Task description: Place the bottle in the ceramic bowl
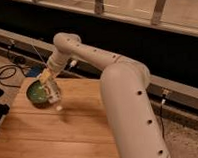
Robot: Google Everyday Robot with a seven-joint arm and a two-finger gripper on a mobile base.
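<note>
Jaws closed tight on the bottle (pixel 53 92), a small white thing at the fingertips. Bottle is small and white, at the low end of the slim whitish gripper, well above the table (pixel 70 130). The gripper tilts a bit, the low end leaning right, away from the bowl (pixel 38 92). Bowl is small, round, shallow, dark glossy green outside, lighter mottled green inside. It sits on the wooden table at the far left corner. Gripper overlaps the bowl's right rim in this view, bottle just past the rim over bare wood. White arm (pixel 118 87) reaches in from the right. Black cable (pixel 4 73) coils on the floor beyond the table.
</note>
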